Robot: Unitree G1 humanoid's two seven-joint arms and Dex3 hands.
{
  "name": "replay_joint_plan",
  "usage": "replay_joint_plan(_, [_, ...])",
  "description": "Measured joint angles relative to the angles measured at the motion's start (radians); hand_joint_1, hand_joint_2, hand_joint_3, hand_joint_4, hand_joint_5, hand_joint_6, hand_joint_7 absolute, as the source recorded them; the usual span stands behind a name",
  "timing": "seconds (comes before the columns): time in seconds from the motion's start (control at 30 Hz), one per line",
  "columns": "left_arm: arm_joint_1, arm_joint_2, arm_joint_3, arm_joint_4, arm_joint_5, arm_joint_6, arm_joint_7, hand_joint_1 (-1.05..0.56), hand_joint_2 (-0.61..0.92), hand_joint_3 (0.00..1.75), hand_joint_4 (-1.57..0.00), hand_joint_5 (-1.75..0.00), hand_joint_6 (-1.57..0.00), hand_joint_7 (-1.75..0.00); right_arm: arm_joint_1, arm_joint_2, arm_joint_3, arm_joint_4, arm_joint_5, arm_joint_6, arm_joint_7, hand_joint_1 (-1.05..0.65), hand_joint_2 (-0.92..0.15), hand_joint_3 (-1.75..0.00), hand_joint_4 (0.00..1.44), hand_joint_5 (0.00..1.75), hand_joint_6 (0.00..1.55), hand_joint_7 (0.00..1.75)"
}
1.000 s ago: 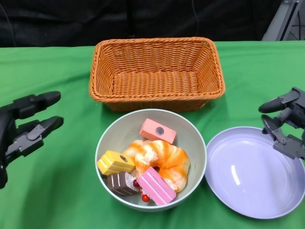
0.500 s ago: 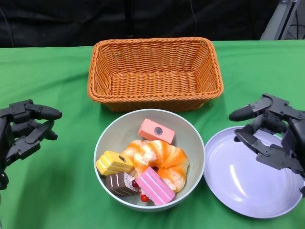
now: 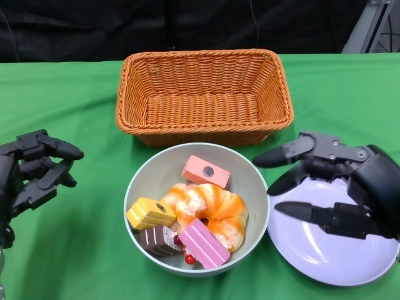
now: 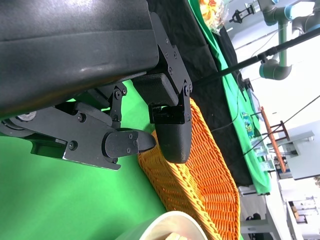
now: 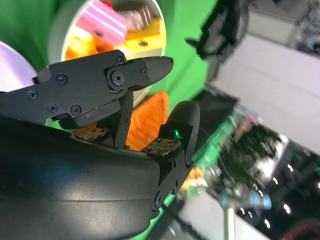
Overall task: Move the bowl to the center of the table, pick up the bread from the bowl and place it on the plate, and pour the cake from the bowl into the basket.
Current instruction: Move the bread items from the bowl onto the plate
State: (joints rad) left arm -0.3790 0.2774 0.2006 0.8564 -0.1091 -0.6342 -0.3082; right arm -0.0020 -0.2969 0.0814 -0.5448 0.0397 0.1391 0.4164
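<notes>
The pale green bowl (image 3: pixel 253 181) sits in the middle of the green table, just in front of the orange wicker basket (image 3: pixel 204 94). Inside it lies an orange-glazed bread (image 3: pixel 212 209) among several small cakes: pink (image 3: pixel 205 171), yellow (image 3: pixel 151 213), brown (image 3: pixel 159 240) and striped pink (image 3: pixel 205 243). The lilac plate (image 3: pixel 325 256) lies right of the bowl. My right hand (image 3: pixel 340 187) hovers over the plate with fingers spread, their tips close to the bowl's right rim. My left hand (image 3: pixel 31 172) stays left of the bowl, holding nothing. The right wrist view shows the bowl (image 5: pixel 57 22) and basket (image 5: pixel 147 117) beyond the fingers (image 5: pixel 135 70).
A black backdrop runs behind the table's far edge. Green cloth (image 3: pixel 75 250) lies bare left of the bowl and on both sides of the basket. In the left wrist view the basket (image 4: pixel 200 175) and the bowl's rim (image 4: pixel 165 225) lie beyond my left hand (image 4: pixel 150 135).
My right hand has moved left across the plate toward the bowl, its fingers spreading. The left hand has barely moved. Bowl, basket and plate stay put.
</notes>
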Motion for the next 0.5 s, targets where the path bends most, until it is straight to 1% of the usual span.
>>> replay_joint_plan(0.07, [0.0, 0.0, -0.002, 0.0, 0.0, 0.0, 0.0, -0.04, 0.87, 0.45, -0.76, -1.4, -0.86, -0.93, -0.018, -0.01, 0.019, -0.013, -0.003, 0.035, 0.015, -0.43, -0.92, -0.03, 0.61, 0.6, 0.55, 0.34])
replay_joint_plan(0.17, [0.0, -0.001, -0.005, 0.0, 0.0, -0.004, 0.0, -0.05, 0.88, 0.43, -0.75, -1.37, -0.85, -0.92, -0.067, -0.021, 0.058, -0.008, -0.03, 0.049, 0.026, -0.45, -0.92, -0.01, 0.7, 0.47, 0.64, 0.2])
replay_joint_plan(0.23, [0.0, -0.002, -0.011, -0.001, 0.002, -0.004, 0.0, -0.06, 0.88, 0.42, -0.75, -1.35, -0.85, -0.91, -0.096, -0.023, 0.078, -0.006, -0.044, 0.078, 0.03, -0.45, -0.92, -0.01, 0.72, 0.44, 0.66, 0.17])
replay_joint_plan(0.4, [0.0, -0.003, -0.016, -0.002, 0.012, -0.006, 0.001, -0.04, 0.91, 0.38, -0.75, -1.32, -0.87, -0.9, -0.171, -0.026, 0.131, 0.034, -0.093, 0.084, 0.043, -0.48, -0.92, -0.02, 0.77, 0.38, 0.7, 0.11])
replay_joint_plan(0.5, [0.0, -0.004, -0.018, -0.001, 0.022, -0.016, 0.003, -0.03, 0.92, 0.38, -0.76, -1.33, -0.87, -0.9, -0.225, -0.026, 0.165, 0.115, -0.132, 0.039, 0.047, -0.5, -0.92, -0.02, 0.81, 0.38, 0.71, 0.1])
